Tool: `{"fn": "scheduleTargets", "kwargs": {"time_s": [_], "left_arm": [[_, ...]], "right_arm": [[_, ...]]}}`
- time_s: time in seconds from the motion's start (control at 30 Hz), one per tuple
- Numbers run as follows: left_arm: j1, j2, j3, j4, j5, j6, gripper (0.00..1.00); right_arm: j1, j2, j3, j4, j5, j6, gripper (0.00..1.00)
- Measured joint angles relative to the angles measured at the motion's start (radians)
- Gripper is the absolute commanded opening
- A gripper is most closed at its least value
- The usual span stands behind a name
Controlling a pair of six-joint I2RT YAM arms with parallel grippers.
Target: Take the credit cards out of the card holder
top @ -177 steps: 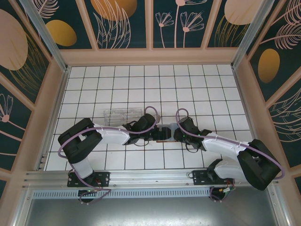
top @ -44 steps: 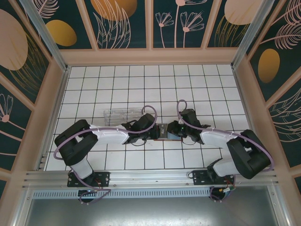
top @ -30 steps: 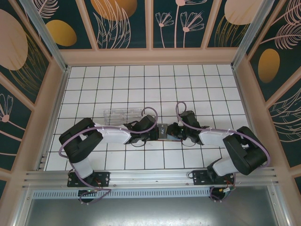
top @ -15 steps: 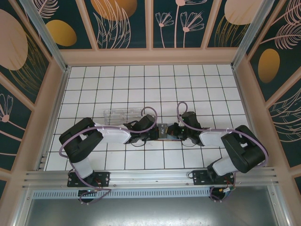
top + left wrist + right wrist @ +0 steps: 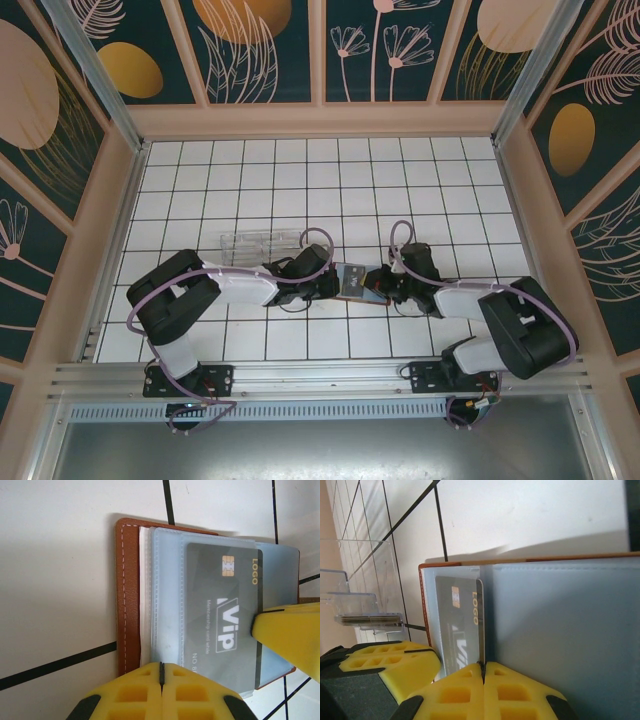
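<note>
Card holder (image 5: 129, 595) open flat near box (image 5: 262, 241), right of it, toward arm bases; grey card (image 5: 222, 620) partly out of sleeve. Left gripper (image 5: 161, 680) closed, tips pressing holder's box-side edge; right gripper (image 5: 483, 672) pinching card, farther from box

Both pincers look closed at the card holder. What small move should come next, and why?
Probably the right pincer lets go of the grey VIP card in its clear sleeve and grips it again. It is shut on the card's edge, the card sits in the sleeve, and the left pincer clamps the brown card holder.
</note>
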Motion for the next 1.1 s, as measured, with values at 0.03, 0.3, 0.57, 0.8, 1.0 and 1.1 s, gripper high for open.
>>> {"fn": "scheduleTargets", "kwargs": {"time_s": [0.03, 0.3, 0.57, 0.8, 1.0, 1.1], "left_arm": [[0.001, 0.000, 0.000, 0.001, 0.000, -0.001, 0.02], [0.004, -0.006, 0.000, -0.002, 0.002, -0.003, 0.00], [0.004, -0.018, 0.009, -0.016, 0.016, 0.011, 0.06], [0.004, -0.002, 0.079, -0.001, 0.042, 0.035, 0.06], [0.004, 0.049, 0.104, -0.014, 0.044, 0.042, 0.03], [0.006, 0.076, 0.107, -0.024, 0.043, 0.040, 0.00]], "right_arm": [[-0.003, -0.003, -0.004, 0.000, -0.003, 0.000, 0.00], [-0.008, -0.004, -0.007, 0.006, -0.015, 0.000, 0.00], [-0.008, -0.004, -0.008, 0.018, -0.020, 0.000, 0.00], [-0.008, 0.012, -0.008, 0.036, -0.023, 0.000, 0.00], [-0.008, 0.029, -0.008, 0.056, -0.029, 0.000, 0.00], [-0.009, 0.044, -0.012, 0.081, -0.034, 0.000, 0.00]]}}
